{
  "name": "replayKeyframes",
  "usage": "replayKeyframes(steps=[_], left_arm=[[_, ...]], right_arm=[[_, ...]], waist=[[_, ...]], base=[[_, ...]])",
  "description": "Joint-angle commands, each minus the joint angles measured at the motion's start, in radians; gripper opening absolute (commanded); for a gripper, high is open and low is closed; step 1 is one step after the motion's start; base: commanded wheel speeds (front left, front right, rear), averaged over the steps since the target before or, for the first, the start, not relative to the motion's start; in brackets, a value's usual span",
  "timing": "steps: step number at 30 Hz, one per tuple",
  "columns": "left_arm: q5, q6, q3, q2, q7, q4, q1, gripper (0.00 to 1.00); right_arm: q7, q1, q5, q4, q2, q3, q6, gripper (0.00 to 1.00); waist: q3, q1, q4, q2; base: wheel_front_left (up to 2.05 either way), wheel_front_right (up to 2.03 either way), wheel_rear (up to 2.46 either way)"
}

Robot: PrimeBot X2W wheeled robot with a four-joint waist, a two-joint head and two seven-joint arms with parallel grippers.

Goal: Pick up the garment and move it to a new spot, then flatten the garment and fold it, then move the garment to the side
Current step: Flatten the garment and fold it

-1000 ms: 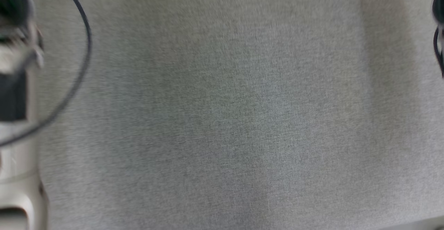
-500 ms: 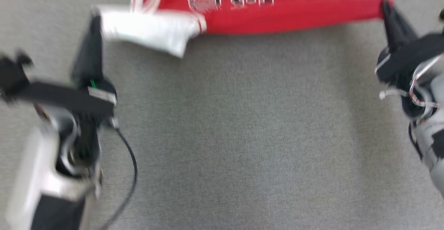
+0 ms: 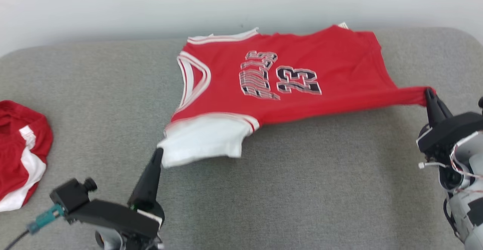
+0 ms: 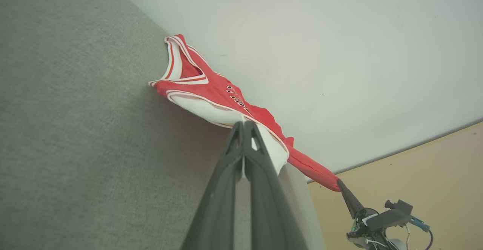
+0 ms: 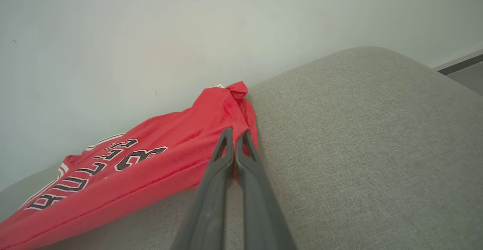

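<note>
The garment [image 3: 286,80] is a red jersey with white trim and the number 23, stretched between my two grippers above the grey cushion [image 3: 264,189]. Its far edge rests near the wall. My left gripper [image 3: 158,152] is shut on the white sleeve corner at the lower left. My right gripper [image 3: 429,91] is shut on the red hem corner at the right. In the left wrist view the fingers [image 4: 243,127] pinch the white edge of the garment [image 4: 211,91]. In the right wrist view the closed fingers [image 5: 236,135] clamp the red garment [image 5: 151,163].
A second red and white garment [image 3: 19,155] lies crumpled at the cushion's left edge. A pale wall [image 3: 226,5] runs behind the cushion. The cushion's rounded right corner [image 3: 456,39] is close to my right arm. Bare grey fabric spreads in front of the jersey.
The head camera has swung upward, bringing the whole jersey, the wall and the crumpled garment into sight. Both grippers stay shut on the jersey's corners.
</note>
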Motion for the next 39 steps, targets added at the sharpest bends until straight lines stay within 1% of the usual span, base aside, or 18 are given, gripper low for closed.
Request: replayKeyframes(steps=[1,3,5,8,9,13,17,23,28,32,36,39], left_arm=[[-0.007,0.005,0.0,0.0,0.002,-0.012,0.039,0.0],[-0.015,0.009,-0.01,0.008,0.015,-0.026,0.093,0.0],[-0.016,0.013,-0.015,0.012,0.018,-0.03,0.121,0.0],[-0.026,0.019,-0.021,0.006,0.023,-0.032,0.16,0.0],[-0.026,0.019,-0.021,0.006,0.023,-0.032,0.16,0.0],[-0.038,0.028,-0.037,0.014,0.048,-0.039,0.208,0.0],[-0.055,0.045,-0.054,0.041,0.095,-0.051,0.261,0.0],[-0.074,0.08,-0.061,0.082,0.158,-0.088,0.336,0.0],[-0.085,0.097,-0.052,0.098,0.169,-0.113,0.373,0.0],[-0.098,0.123,-0.058,0.11,0.198,-0.122,0.398,0.0],[-0.118,0.147,-0.076,0.125,0.244,-0.134,0.43,0.0],[-0.129,0.158,-0.084,0.136,0.275,-0.147,0.448,0.0]], right_arm=[[-0.001,0.031,0.0,-0.003,0.005,-0.015,0.001,0.0],[0.014,0.078,-0.013,-0.003,0.003,-0.05,0.001,0.0],[0.034,0.107,-0.032,0.005,-0.003,-0.073,0.001,0.0],[0.087,0.144,-0.059,0.016,0.008,-0.106,0.001,0.0],[0.087,0.144,-0.059,0.016,0.008,-0.106,0.001,0.0],[0.184,0.202,-0.111,0.002,0.013,-0.131,0.001,0.0],[0.278,0.262,-0.168,-0.047,0.018,-0.166,0.001,0.0],[0.406,0.368,-0.262,-0.18,0.04,-0.28,0.001,0.0],[0.567,0.48,-0.344,-0.34,0.085,-0.378,0.001,0.0],[0.68,0.57,-0.405,-0.482,0.134,-0.429,0.001,0.0],[0.748,0.629,-0.459,-0.588,0.174,-0.463,0.001,0.0],[0.771,0.659,-0.486,-0.633,0.2,-0.476,0.001,0.0]], waist=[[-0.044,0.0003,0.032,0.0002],[-0.059,0.0003,0.036,0.0002],[-0.069,0.0003,0.039,0.0002],[-0.083,0.0003,0.039,0.0002],[-0.083,0.0003,0.039,0.0002],[-0.096,0.0003,0.033,0.0002],[-0.107,0.0003,0.027,0.0002],[-0.128,0.0003,0.025,0.0002],[-0.144,0.0003,0.027,0.0002],[-0.148,0.0003,0.024,0.0002],[-0.144,0.0003,0.02,0.0002],[-0.14,0.0003,0.019,0.0002]], base=[[0.0,0.0,0.0],[0.0,0.0,0.0],[0.0,0.0,0.0],[0.0,0.0,0.0],[0.0,0.0,0.0],[0.0,0.0,0.0],[0.0,0.0,0.0],[0.0,0.0,0.0],[0.0,0.0,0.0],[0.0,0.0,0.0],[0.0,0.0,0.0],[0.0,0.0,0.0]])
